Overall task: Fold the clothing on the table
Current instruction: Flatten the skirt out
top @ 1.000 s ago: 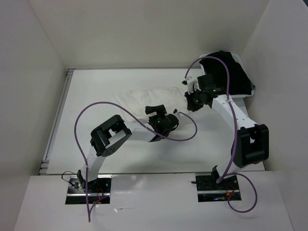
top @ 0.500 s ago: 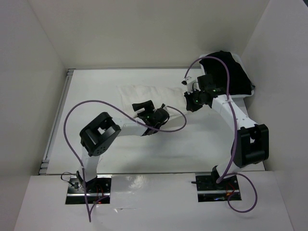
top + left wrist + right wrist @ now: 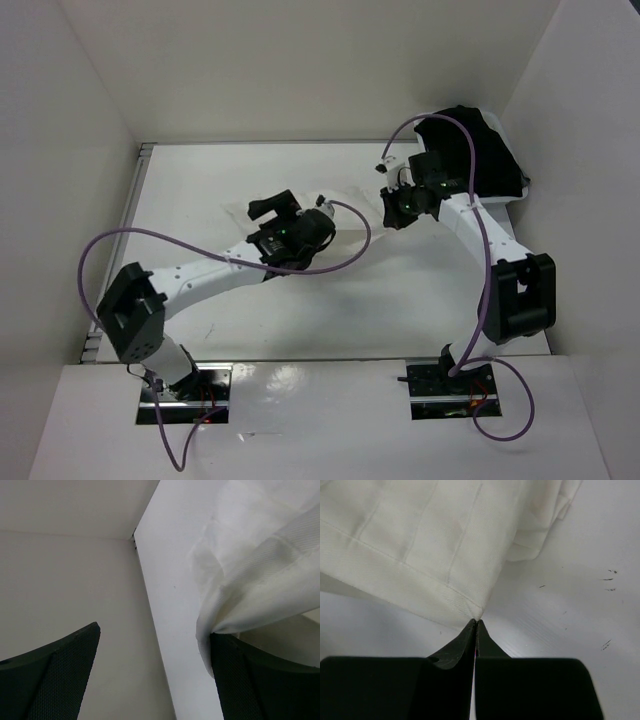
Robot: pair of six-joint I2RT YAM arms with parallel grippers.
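The clothing (image 3: 350, 205) is a white skirt lying crumpled across the far middle of the table (image 3: 400, 300), much of it hidden under my left arm. My right gripper (image 3: 392, 210) is shut on a corner of its stitched hem (image 3: 477, 616), and the fabric (image 3: 420, 530) spreads away from the tips. My left gripper (image 3: 272, 213) hovers over the skirt's left part, open wide. In the left wrist view a fold of the skirt (image 3: 260, 580) drapes over the right finger (image 3: 260, 680), and nothing lies between the fingers of the gripper (image 3: 154, 630).
A black garment (image 3: 470, 150) fills a white bin (image 3: 505, 197) at the back right, just behind my right arm. A metal rail (image 3: 120, 250) runs along the table's left edge. White walls close in the left, back and right sides.
My left arm has swung left and stretched out, carrying its open gripper from the skirt's middle toward its left part. The right gripper has kept its grip and barely moved.
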